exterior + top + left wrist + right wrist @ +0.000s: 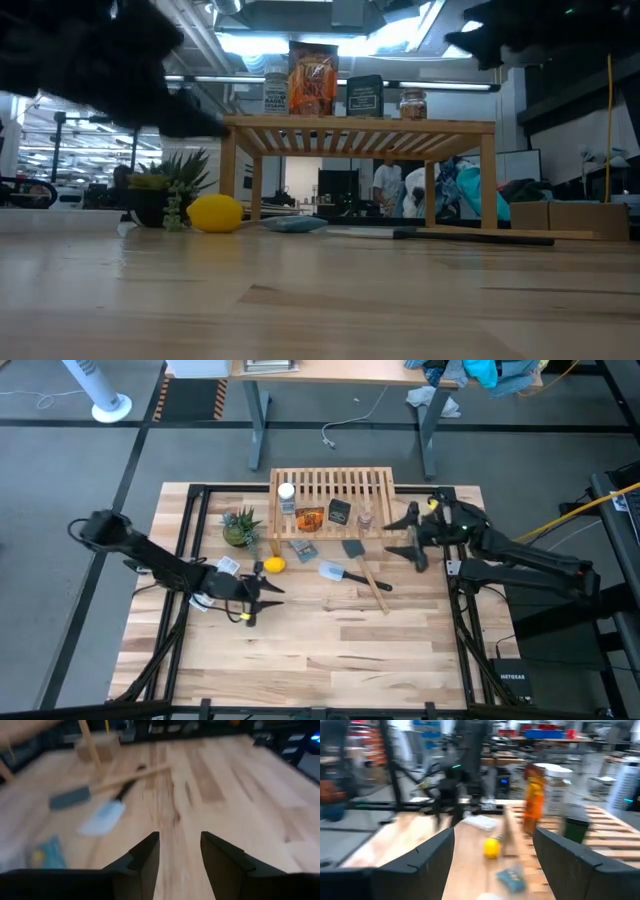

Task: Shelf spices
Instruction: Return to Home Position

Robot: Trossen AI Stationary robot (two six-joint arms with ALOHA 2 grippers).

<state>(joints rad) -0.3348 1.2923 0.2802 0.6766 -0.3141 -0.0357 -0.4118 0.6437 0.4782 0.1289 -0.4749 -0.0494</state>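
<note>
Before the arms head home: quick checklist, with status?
1. On the shelf: white-capped jar, orange container, black square container, clear glass jar: ok.
2. All four upright in the low view: ok.
3. The left gripper open, nothing held: ok.
4. The right gripper open, nothing held: ok.
5. Clearance between right gripper and the shelf end nearest it: cannot tell.

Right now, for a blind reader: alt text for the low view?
Four spice containers stand atop the wooden shelf: white-capped jar, orange packet, black tin, small glass jar. A lemon and potted plant sit beside one leg; the left arm and right arm loom above.
</note>
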